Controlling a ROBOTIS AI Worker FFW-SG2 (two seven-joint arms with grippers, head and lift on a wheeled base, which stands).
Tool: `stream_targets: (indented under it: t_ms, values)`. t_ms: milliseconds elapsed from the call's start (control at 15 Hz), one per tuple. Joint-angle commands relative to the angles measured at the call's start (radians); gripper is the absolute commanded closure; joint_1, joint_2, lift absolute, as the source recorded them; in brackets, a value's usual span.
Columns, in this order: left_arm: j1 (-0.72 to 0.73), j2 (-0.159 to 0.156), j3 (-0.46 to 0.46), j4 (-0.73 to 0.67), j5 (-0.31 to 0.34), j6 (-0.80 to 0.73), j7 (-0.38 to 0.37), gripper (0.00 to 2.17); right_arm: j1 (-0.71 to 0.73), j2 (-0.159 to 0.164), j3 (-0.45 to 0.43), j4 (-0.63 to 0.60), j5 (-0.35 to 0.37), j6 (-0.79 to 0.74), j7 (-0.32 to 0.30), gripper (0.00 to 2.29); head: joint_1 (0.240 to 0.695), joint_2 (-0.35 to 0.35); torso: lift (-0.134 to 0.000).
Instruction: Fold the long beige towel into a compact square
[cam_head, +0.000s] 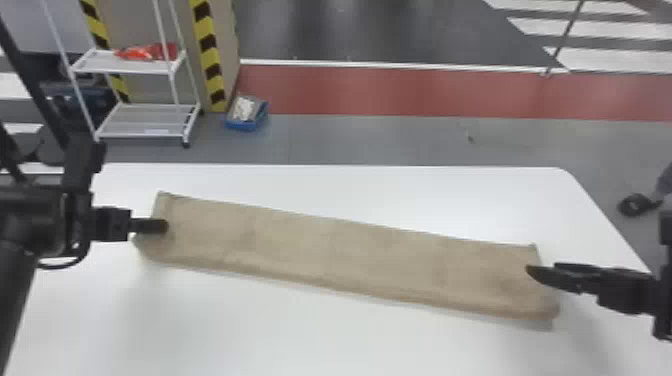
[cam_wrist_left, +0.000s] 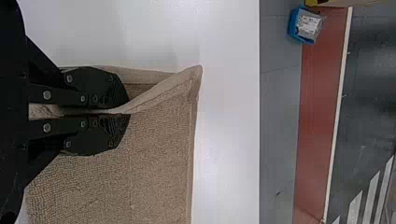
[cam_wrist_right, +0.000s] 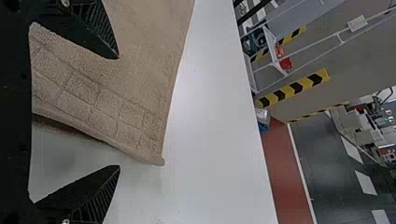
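Found the long beige towel (cam_head: 350, 255) laid aslant in a narrow strip across the white table (cam_head: 300, 340), right end nearer the robot. Judged it light, limp and grippy in weave, hard to damage, but apt to sag or skew, with layers likely to part if pinched shallowly. Saw a raised fold near its left end nipped between the closed-up fingers of the left gripper (cam_wrist_left: 125, 113). Saw the right gripper (cam_wrist_right: 118, 113) spread wide at the other end, one finger over cloth, one past the edge, gripping nothing. Reckoned best to grasp there, mid-edge, through every layer, then fold over gently.
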Motion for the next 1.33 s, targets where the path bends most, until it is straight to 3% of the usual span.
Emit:
stream_targets:
  t_ms: [0, 67, 133, 600, 667, 800, 933, 1133, 1267]
  values:
    - [0.005, 0.006, 0.022, -0.014, 0.006, 0.020, -0.006, 1.79, -0.002, 0.000, 0.000, 0.002, 0.001, 0.000, -0.001, 0.03, 0.695, -0.056, -0.124]
    - [0.011, 0.010, 0.031, -0.046, 0.014, 0.035, -0.014, 1.79, 0.000, 0.000, 0.000, 0.006, 0.001, -0.009, -0.001, 0.03, 0.695, -0.055, -0.124]
    - [0.025, 0.013, 0.051, -0.077, 0.011, 0.051, -0.021, 1.94, 0.000, 0.000, 0.000, 0.009, 0.001, -0.012, -0.001, 0.03, 0.695, -0.051, -0.124]
    - [0.126, 0.088, 0.192, -0.269, 0.014, 0.146, -0.106, 1.95, 0.000, 0.000, 0.000, 0.014, 0.001, -0.024, -0.001, 0.03, 0.695, -0.005, -0.124]
    - [0.126, 0.108, 0.205, -0.272, 0.015, 0.170, -0.106, 1.95, -0.002, 0.000, 0.000, 0.014, 0.001, -0.024, -0.001, 0.03, 0.695, 0.005, -0.124]
    - [0.136, 0.113, 0.212, -0.362, 0.034, 0.311, -0.106, 1.95, -0.003, 0.000, 0.000, 0.014, -0.002, -0.031, -0.001, 0.03, 0.695, 0.039, -0.124]
    - [0.165, 0.073, 0.195, -0.548, 0.058, 0.558, -0.103, 1.95, -0.003, 0.000, -0.003, 0.014, -0.008, -0.034, -0.001, 0.03, 0.695, 0.049, -0.124]
    - [0.177, -0.028, 0.080, -0.795, 0.058, 0.558, -0.063, 1.95, 0.001, 0.000, -0.006, 0.012, -0.011, -0.031, -0.001, 0.03, 0.695, -0.017, -0.124]
    - [0.163, -0.083, -0.007, -0.878, 0.055, 0.558, -0.011, 1.95, 0.008, 0.000, -0.008, 0.008, -0.012, -0.028, 0.000, 0.03, 0.695, -0.075, -0.124]
